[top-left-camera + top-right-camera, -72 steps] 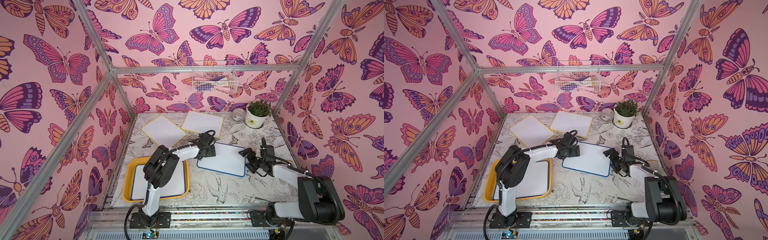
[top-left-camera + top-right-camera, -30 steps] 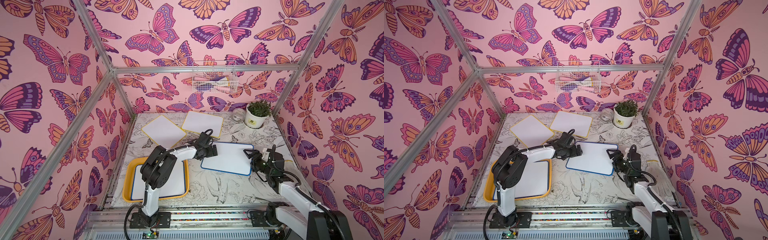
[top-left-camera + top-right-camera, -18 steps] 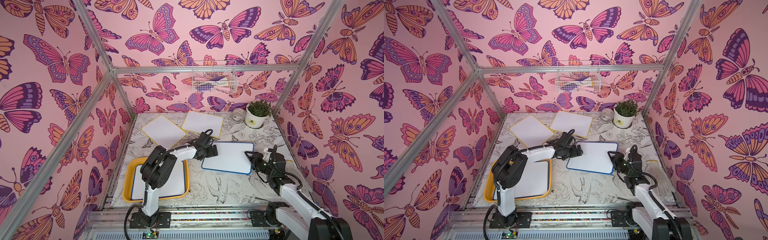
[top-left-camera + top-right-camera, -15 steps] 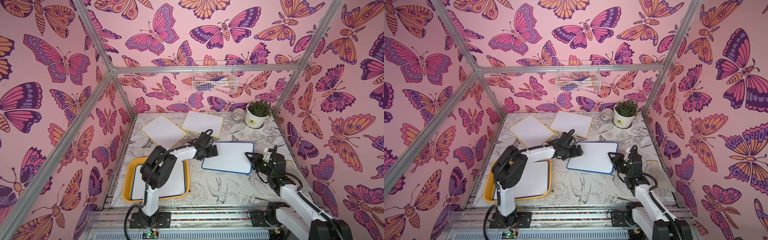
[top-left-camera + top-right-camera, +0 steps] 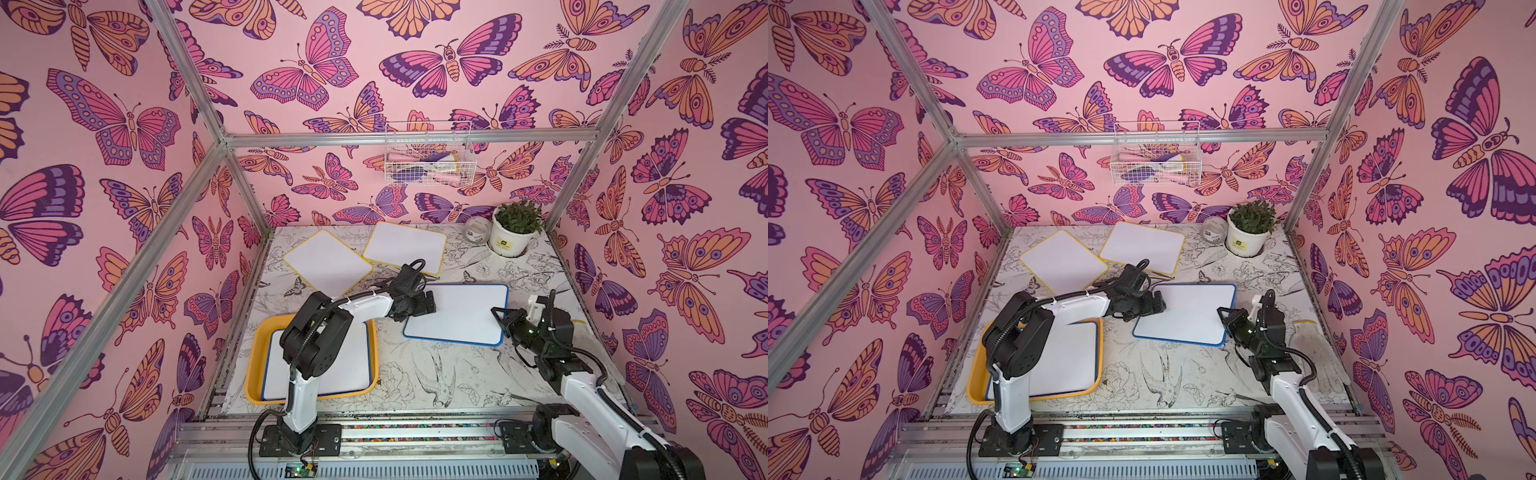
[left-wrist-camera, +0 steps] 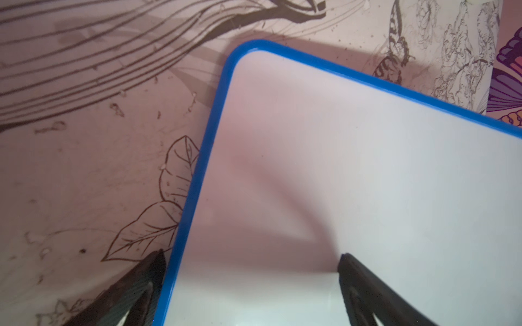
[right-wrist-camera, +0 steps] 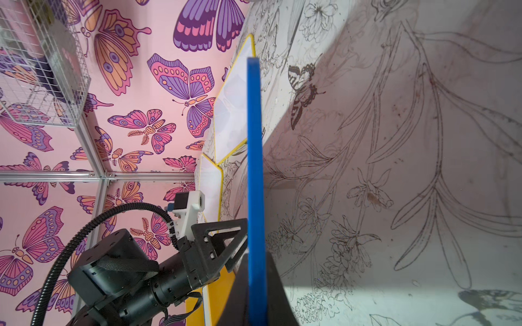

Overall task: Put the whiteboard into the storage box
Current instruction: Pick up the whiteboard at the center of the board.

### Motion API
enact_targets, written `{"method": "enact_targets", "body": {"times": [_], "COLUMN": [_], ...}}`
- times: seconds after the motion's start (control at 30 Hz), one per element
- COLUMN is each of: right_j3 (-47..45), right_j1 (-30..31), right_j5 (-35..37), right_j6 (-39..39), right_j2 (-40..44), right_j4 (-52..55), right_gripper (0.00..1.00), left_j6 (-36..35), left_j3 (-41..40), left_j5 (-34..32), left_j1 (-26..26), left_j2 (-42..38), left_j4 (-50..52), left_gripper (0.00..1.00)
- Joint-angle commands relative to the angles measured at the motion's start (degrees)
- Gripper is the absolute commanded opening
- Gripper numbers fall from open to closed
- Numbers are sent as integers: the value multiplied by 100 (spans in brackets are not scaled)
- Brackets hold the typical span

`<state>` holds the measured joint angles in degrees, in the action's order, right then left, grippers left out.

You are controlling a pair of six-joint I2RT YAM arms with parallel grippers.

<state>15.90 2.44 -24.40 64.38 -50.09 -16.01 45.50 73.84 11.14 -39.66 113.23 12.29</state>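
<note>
Blue plastic rim, white face: the blue-rimmed whiteboard (image 5: pixel 457 311) (image 5: pixel 1187 313) is found about mid-bench, set between the two tools. The bench (image 5: pixel 415 374) is covered in a line-drawn bird-and-flower print.

The right tool (image 5: pixel 498 316) (image 5: pixel 1223 313) is placed at the board's right short edge. In the right wrist view the board (image 7: pixel 255 169) is seen edge-on, with its rim pinched between the drawn-in jaws: clamped on the board. That edge is raised off the bench.

The left tool (image 5: pixel 426 305) (image 5: pixel 1156 305) is held at the opposite, left edge, jaws wide apart. In the left wrist view one finger (image 6: pixel 147 276) is seen over bare bench outside the rim and the other over the white face (image 6: pixel 339 169). The rim is straddled, not gripped.

The storage box (image 5: pixel 255 357) (image 5: pixel 974 374) is set at the front left of the bench, near the board's left front corner but apart from it, and partly hidden by the left arm. A second blue-rimmed board (image 5: pixel 353 361) is seen lying inside it.

Two yellow-rimmed boards (image 5: pixel 328 266) (image 5: pixel 405 247) are noted at the back, corners overlapping.
</note>
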Motion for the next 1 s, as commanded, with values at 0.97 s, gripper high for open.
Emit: {"method": "enact_targets", "body": {"times": [0.97], "right_j3": [2873], "right_j1": [38], "right_j5": [598], "right_j6": [-1921], "right_j2": [179], "right_j4": [1779], "right_gripper": [0], "left_j6": [-852], "left_j3": [-556], "left_j5": [-1532], "left_j1": [108], "left_j2": [-3274], "left_j4": [3538], "left_gripper": [98]}}
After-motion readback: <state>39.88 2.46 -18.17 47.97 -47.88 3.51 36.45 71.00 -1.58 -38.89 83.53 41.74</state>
